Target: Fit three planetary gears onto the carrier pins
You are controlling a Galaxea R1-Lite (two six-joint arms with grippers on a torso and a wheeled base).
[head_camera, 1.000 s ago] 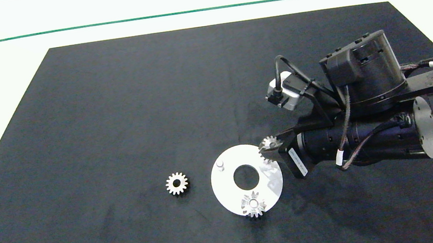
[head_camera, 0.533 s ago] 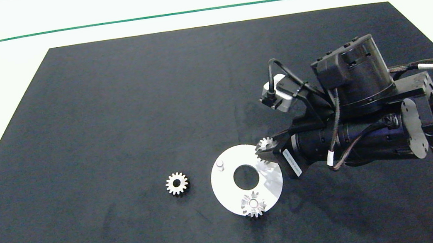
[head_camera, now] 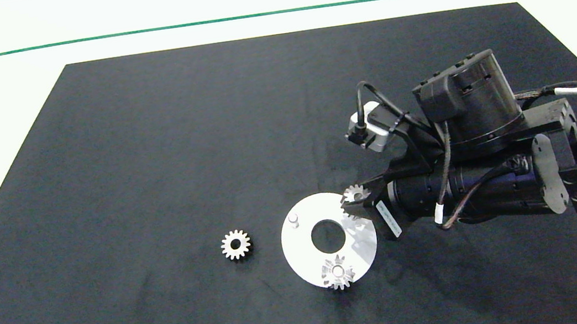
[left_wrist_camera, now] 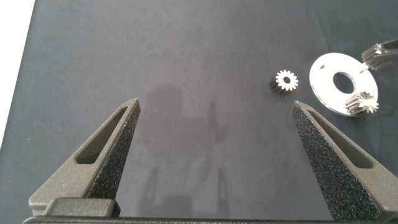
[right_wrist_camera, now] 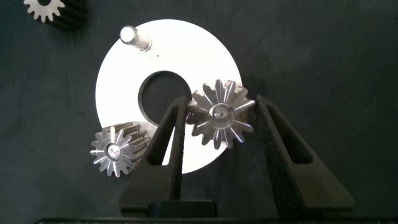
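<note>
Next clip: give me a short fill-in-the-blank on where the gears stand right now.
The right gripper is shut on a ____.
Another gear already sits on the white ____.
The third gear lies on the black mat, ____ the disc.
One carrier pin is ____.

Missing: gear; disc; beside; bare

The head view looks steeply down on the black mat (head_camera: 156, 174). The left wrist view faces across it from well away; the right wrist view hangs close above the white disc (right_wrist_camera: 205, 74), which all three share.
</note>
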